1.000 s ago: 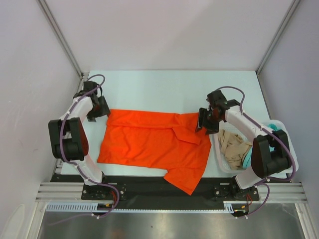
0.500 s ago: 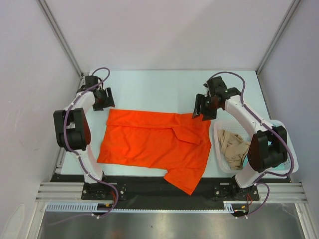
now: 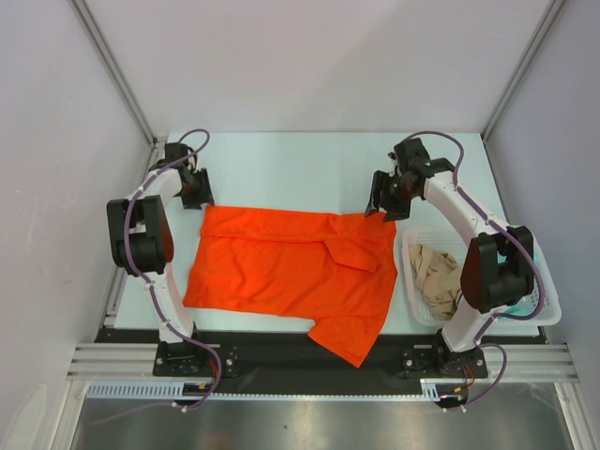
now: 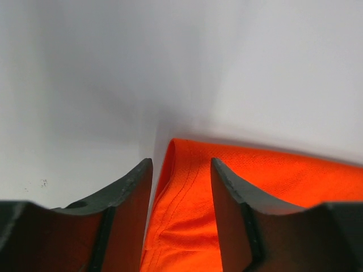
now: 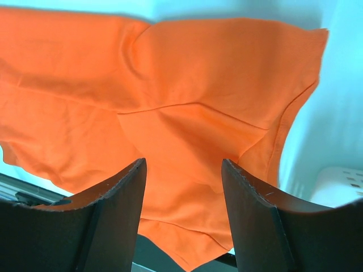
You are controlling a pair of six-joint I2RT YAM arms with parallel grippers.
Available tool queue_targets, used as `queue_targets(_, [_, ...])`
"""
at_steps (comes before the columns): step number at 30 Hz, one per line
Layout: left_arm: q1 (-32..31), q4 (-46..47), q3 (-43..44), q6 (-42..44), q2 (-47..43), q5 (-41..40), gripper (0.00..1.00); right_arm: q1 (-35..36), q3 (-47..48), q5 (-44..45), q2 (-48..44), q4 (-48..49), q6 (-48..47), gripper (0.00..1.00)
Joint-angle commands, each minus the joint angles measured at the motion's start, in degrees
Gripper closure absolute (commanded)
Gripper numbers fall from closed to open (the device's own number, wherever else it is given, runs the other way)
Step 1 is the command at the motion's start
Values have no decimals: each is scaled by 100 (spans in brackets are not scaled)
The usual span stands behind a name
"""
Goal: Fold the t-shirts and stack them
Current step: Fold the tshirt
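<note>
A large orange-red t-shirt (image 3: 291,272) lies spread flat on the table, one sleeve hanging over the near edge. My left gripper (image 3: 200,199) is low at its far left corner. In the left wrist view the hemmed corner (image 4: 187,187) runs between the jaws of the left gripper (image 4: 181,164). The jaws stand apart, with a strip of bare table beside the left finger. My right gripper (image 3: 380,208) hovers open over the far right corner. In the right wrist view the shirt (image 5: 170,85) lies well below the right gripper (image 5: 182,164). A beige t-shirt (image 3: 436,272) sits crumpled in the basket.
A white mesh basket (image 3: 544,309) stands at the right, next to the shirt's right edge; its corner (image 5: 340,184) shows in the right wrist view. White walls enclose the table on three sides. A black rail (image 3: 281,352) runs along the near edge.
The left gripper has come down onto the shirt's far left corner and its jaws have narrowed. The right gripper has moved away from the basket toward the far right corner, still open.
</note>
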Motion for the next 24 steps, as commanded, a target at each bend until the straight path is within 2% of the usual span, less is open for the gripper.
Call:
queue_targets(1, [-17, -48, -39, -8, 23, 81, 51, -44, 196, -62, 136, 108, -111, 39])
queue_targets(3, [-17, -13, -57, -43, 40, 143, 52, -79, 240, 26, 206, 73, -85, 39])
queue_targets(6, [-17, 5, 4, -87, 137, 222, 58, -123, 240, 464, 329, 46, 73, 38])
queue_targets(9, [-9, 40, 48, -122, 190, 301, 69, -158, 266, 738, 478, 73, 223, 36])
queue_targets(12, [0, 31, 101, -140, 251, 301, 83, -184, 424, 1046, 733, 11, 319, 34])
queue_targets(13, [9, 31, 110, -140, 269, 266, 94, -184, 512, 1159, 777, 20, 328, 33])
queue_targets(14, [9, -13, 119, -157, 278, 170, 100, -193, 547, 1204, 813, 29, 337, 32])
queue_targets(19, [141, -83, 189, -236, 242, -532, 100, -184, 846, 1362, 1173, 38, 337, 32])
queue_targets(24, [421, -13, 303, -342, 251, -754, 100, -175, 1145, 1100, 1480, 283, 434, 34])
